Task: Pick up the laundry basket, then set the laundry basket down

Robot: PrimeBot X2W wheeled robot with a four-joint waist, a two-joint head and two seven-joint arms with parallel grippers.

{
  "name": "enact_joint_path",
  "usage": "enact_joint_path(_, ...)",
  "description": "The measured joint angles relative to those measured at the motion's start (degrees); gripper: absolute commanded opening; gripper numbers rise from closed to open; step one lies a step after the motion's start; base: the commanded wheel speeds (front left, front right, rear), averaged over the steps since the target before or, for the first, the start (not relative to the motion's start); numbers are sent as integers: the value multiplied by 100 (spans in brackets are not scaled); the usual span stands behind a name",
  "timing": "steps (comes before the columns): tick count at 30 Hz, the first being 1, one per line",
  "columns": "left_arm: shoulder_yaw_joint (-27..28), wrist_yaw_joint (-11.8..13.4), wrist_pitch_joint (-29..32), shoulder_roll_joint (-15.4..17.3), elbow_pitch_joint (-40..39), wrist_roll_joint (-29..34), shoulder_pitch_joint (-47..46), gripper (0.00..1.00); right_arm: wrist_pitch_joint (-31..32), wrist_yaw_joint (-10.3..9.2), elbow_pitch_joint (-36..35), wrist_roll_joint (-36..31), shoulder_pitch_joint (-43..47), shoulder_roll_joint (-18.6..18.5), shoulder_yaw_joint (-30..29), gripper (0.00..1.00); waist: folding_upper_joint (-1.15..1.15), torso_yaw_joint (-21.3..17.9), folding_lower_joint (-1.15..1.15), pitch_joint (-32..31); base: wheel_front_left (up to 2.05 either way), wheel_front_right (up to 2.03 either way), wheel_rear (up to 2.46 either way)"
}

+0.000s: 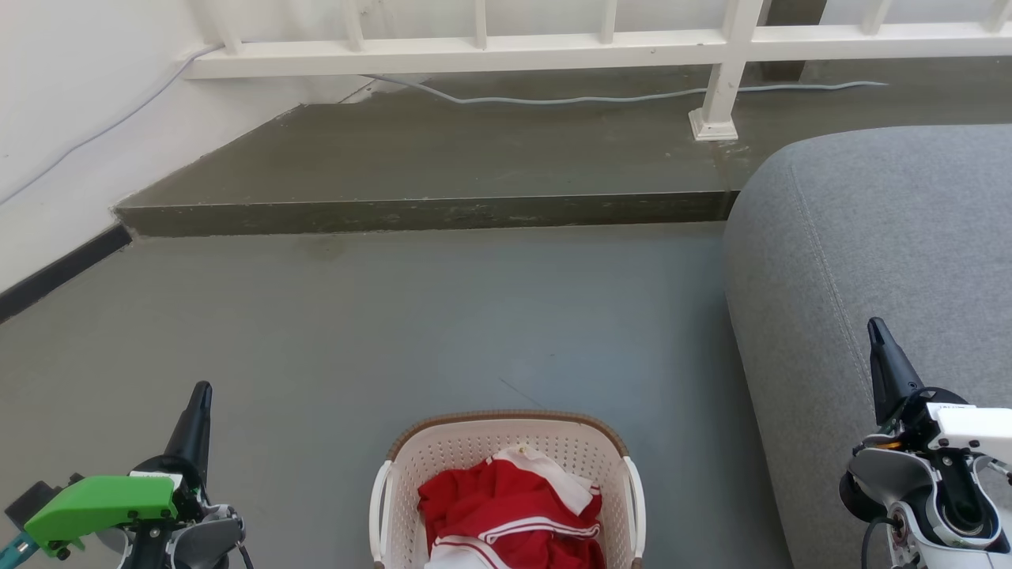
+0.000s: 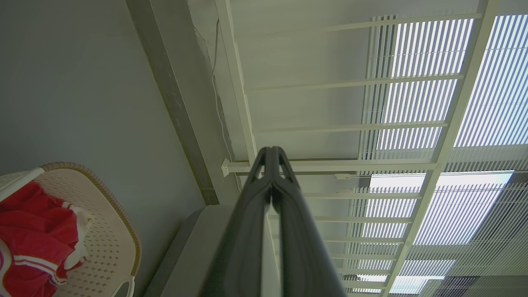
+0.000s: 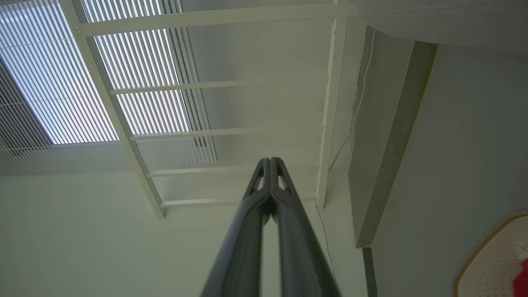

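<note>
Jaws: both pairs of long dark fingers are pressed together on nothing, left gripper [image 1: 203,389] at lower left, right gripper [image 1: 874,325] at lower right.
Basket: the cream-white perforated plastic laundry basket [image 1: 506,414] is seen at bottom centre between them, one white handle toward each; the left gripper is judged slightly nearer.
Hidden: its near end is cut off by the bottom edge, so the long axis cannot be told; a red-and-white garment [image 1: 506,506] covers its base.
</note>
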Motion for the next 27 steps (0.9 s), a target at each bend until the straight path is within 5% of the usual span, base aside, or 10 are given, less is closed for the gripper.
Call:
enact_joint_path(9,1,0,0,0,0,0,0,0,0,0,0,0,0,1,-4,0,0,0,0,0,0,0,0)
enact_joint_path(10,1,0,0,0,0,0,0,100,0,0,0,0,0,1,-4,100,0,0,0,0,0,0,0)
enact_joint_path(11,-3,1,-2,-2,22,1,8,0,-2,-7,20,1,9,4,-3,0,0,0,0,0,0,0,0)
enact_joint_path(12,-10,5,-2,-13,71,1,30,0,-3,-22,69,1,32,19,-1,0,0,0,0,0,0,0,0)
enact_joint_path(13,-19,5,-3,-34,136,1,75,100,-7,-24,131,1,84,46,0,100,0,0,0,0,0,0,0)
enact_joint_path(27,-103,7,-121,-112,77,46,219,100,-135,-24,85,-56,241,130,102,100,0,-5,0,8,0,0,0)
